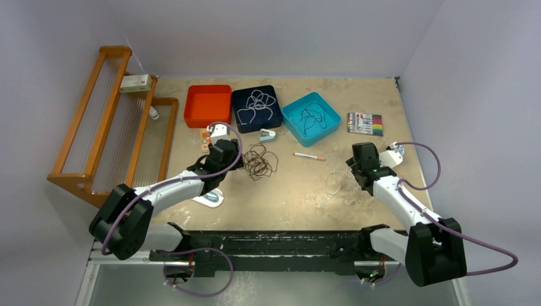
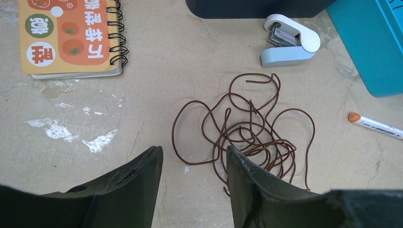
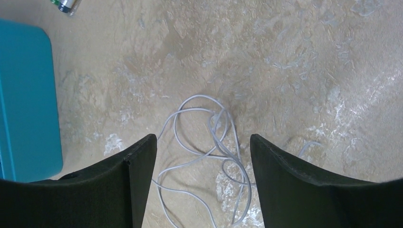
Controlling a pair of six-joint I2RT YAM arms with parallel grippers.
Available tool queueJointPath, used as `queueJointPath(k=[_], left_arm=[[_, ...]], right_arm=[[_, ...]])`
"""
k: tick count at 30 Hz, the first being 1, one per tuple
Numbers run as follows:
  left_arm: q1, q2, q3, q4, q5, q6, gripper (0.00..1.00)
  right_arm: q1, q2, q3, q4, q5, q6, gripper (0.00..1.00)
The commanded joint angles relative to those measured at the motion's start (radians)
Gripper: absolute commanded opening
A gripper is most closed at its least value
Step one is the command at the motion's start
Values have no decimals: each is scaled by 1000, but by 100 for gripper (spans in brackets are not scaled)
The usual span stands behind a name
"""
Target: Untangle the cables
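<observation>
A dark brown cable (image 2: pixel 252 133) lies in a tangled heap on the table (image 1: pixel 258 162). My left gripper (image 2: pixel 192 149) hovers open just short of it, one loop running between the fingertips, nothing gripped; in the top view the left gripper (image 1: pixel 241 162) sits at the heap's left. A white-grey cable (image 3: pixel 209 142) lies in loose loops on the table (image 1: pixel 335 182). My right gripper (image 3: pixel 202 137) stands open straddling it from above, right gripper (image 1: pixel 352 172). A pale cable lies coiled in the navy tray (image 1: pixel 255 107), and a dark cable in the teal tray (image 1: pixel 311 119).
An empty red tray (image 1: pixel 208 105) stands left of the navy one. A white stapler (image 2: pixel 290 40), a red-tipped pen (image 1: pixel 309 156), an orange spiral notebook (image 2: pixel 71 35), a marker pack (image 1: pixel 365 123) and a wooden rack (image 1: pixel 108 121) are about.
</observation>
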Motion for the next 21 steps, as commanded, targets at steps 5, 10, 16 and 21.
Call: queueJointPath(k=[5, 10, 16, 21], left_arm=[[3, -5, 39, 28, -26, 13, 51], [3, 0, 46, 25, -23, 13, 51], [3, 6, 50, 21, -24, 9, 50], [2, 7, 51, 19, -27, 9, 50]], right_arm=[[-18, -42, 52, -81, 29, 34, 74], [-18, -115, 134, -221, 26, 93, 74], [-17, -97, 189, -377, -73, 200, 75], [-17, -34, 151, -372, -144, 255, 76]])
